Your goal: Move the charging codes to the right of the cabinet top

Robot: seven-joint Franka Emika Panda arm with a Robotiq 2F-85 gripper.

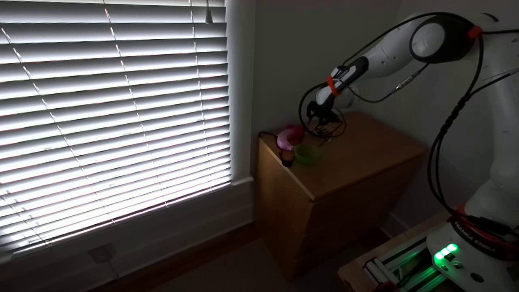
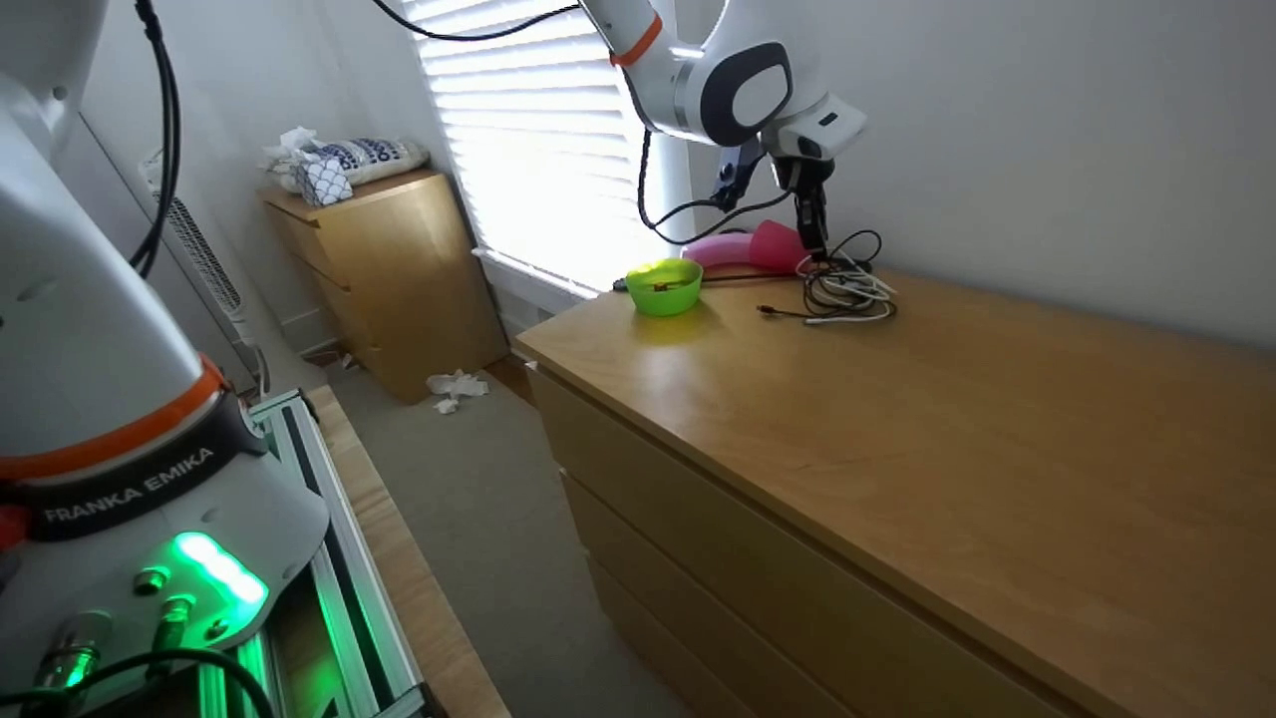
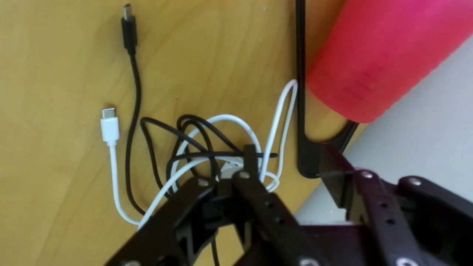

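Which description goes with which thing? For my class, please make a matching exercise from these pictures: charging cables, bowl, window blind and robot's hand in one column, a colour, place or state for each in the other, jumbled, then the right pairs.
Column one
1. charging cables
2. bowl
3. window blind
4. hand

Column two
A. slatted and backlit
B. pointing down, open
C. black and white, tangled on the cabinet top
D. bright green, upright

Right pairs
1-C
2-D
3-A
4-B
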